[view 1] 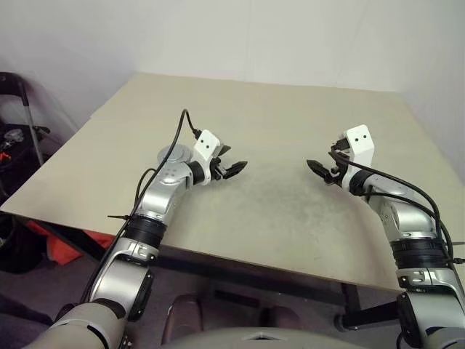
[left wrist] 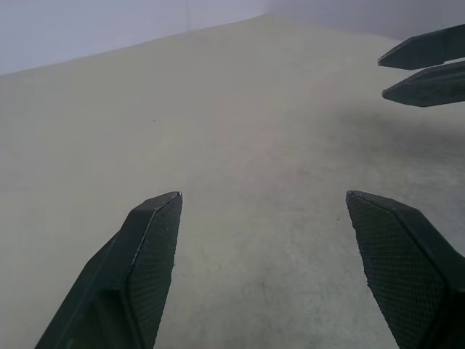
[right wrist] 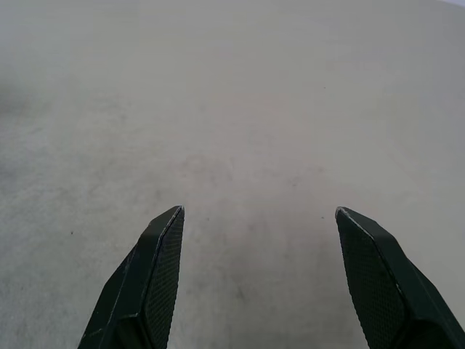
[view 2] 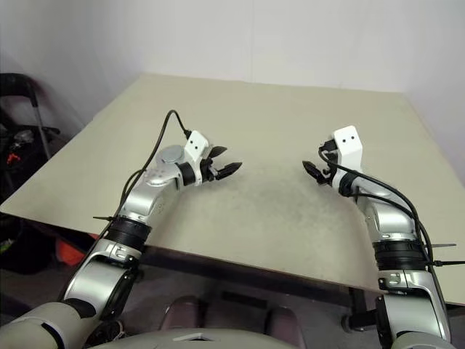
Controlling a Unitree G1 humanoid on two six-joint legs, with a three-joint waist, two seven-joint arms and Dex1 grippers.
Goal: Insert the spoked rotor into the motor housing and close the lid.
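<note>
I'm looking down on a pale beige flat tabletop (view 1: pixel 276 116), matt and a bit scuffed toward its near-centre. Off the table's left edge I see a black metal stand w/ cables (view 1: pixel 22 109) and an orange-red item on the floor (view 1: pixel 62 247) under that edge. Pale wall behind the table's far edge. Nothing sits between the two grippers; the scuffed patch of tabletop lies between them.

Can't tell where the spoked rotor, motor housing or lid are.

L gripper (view 1: pixel 234 169), two black pointed fingers on a silver arm w/ a white camera block, hovers over the table's near-left part, pointing roughly level and toward the table's centre. Jaws spread wide, nothing in them; in its wrist view the textured pads (left wrist: pixel 156 247) stand well apart over bare tabletop.

R gripper (view 1: pixel 317 169) hovers over the table's near-right part, tipped slightly down, facing the L one, well apart from it. Jaws also wide, empty; pads (right wrist: pixel 163 262) well apart. Black cables loop along both forearms.
</note>
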